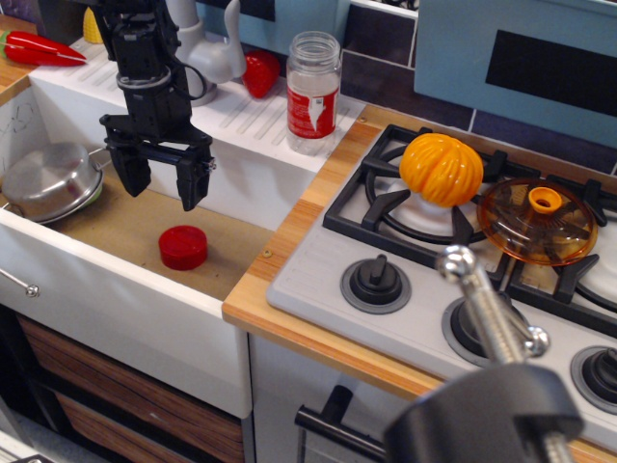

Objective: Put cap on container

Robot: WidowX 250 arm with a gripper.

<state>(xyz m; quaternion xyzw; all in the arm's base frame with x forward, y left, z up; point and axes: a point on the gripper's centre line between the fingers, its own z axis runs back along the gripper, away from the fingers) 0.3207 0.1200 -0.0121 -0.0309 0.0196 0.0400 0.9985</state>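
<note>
A toy kitchen counter (289, 289) of pale wood, with a white sink (116, 289) sunk at its left and a grey hob (318, 280) with black grates at its right; blue-grey cabinet fronts stand behind. From my remote station I read the scene as follows. The gripper (162, 181), black, hangs over the sink basin with its two fingers spread apart and nothing between them. The cap (183, 247), a flat red disc, lies on the brown sink floor just below and slightly right of the fingertips, apart from them. The container (313, 92), a clear jar with a red-and-white label, stands upright with its mouth uncovered on the ribbed white draining board behind the sink, well apart from the cap. A steel pot (53, 180) rests in the sink's left part. A strawberry toy (261, 73) sits beside the grey tap (217, 48). On the hob lie an orange pumpkin-like toy (442, 169) and an orange transparent lid (538, 221). A red pepper toy (43, 48) lies at far left.
</note>
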